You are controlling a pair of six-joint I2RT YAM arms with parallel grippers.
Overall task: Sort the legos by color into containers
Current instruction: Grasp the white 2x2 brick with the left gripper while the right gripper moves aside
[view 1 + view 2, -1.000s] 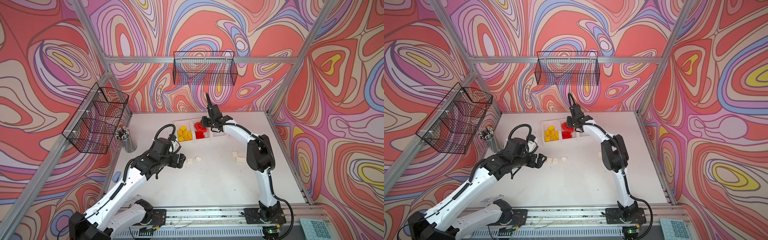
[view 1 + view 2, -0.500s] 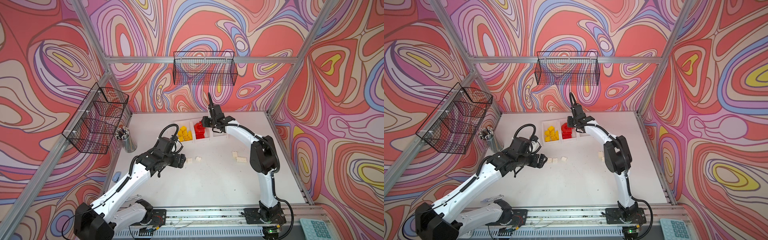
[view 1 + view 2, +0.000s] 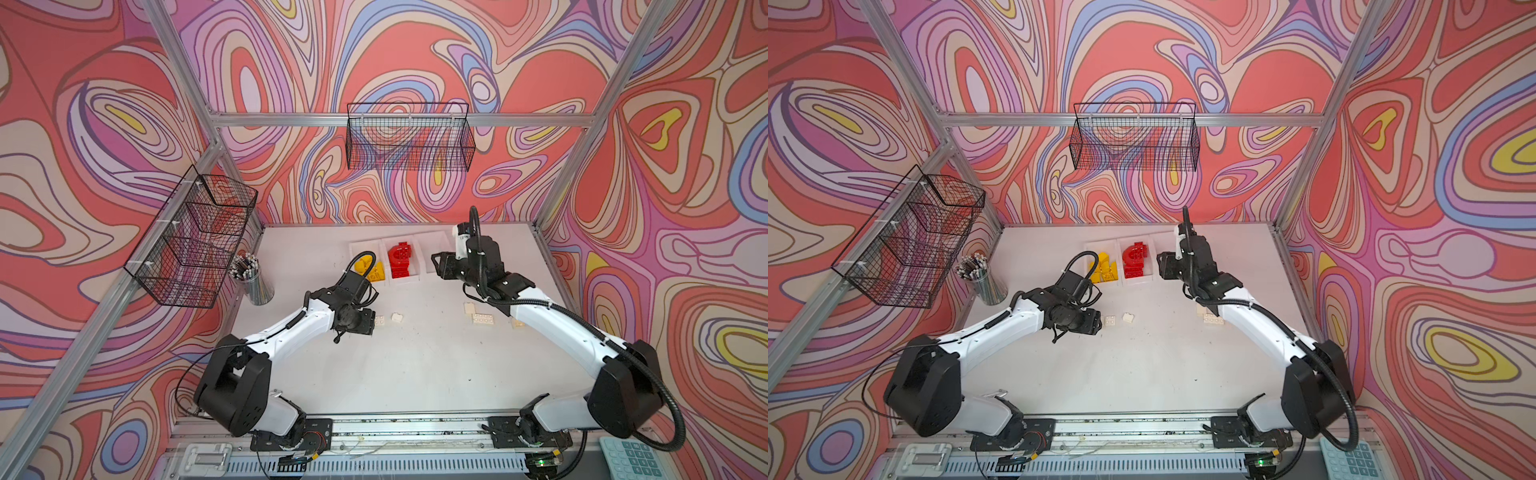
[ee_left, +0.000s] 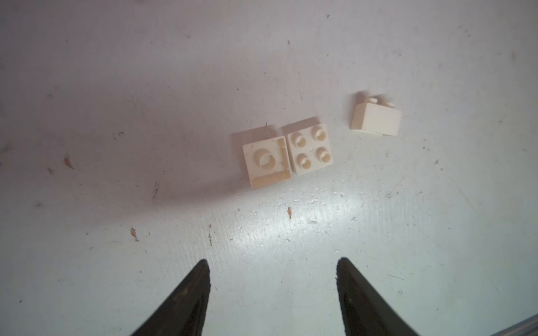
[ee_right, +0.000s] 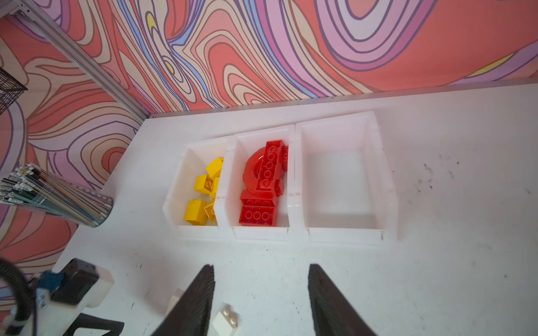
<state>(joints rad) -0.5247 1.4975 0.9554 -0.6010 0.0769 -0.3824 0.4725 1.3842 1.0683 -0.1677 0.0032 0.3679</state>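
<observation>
Scuffed white table (image 4: 116, 87), swirly pink walls (image 3: 124, 83); left gripper (image 4: 272, 260) and right gripper (image 5: 261, 266) both hang part-open, empty.

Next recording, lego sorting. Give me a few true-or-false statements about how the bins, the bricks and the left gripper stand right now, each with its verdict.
1. The end bin beside the red legos holds nothing. True.
2. The yellow legos lie in the middle bin. False: they lie in the opposite end bin, and the red ones fill the middle.
3. The left gripper is clamped on a white brick. False: its jaws stand apart with nothing between them.
4. Two white bricks lie close side by side on the table. True.
5. Every white lego is in a bin. False: several lie on the table.
</observation>
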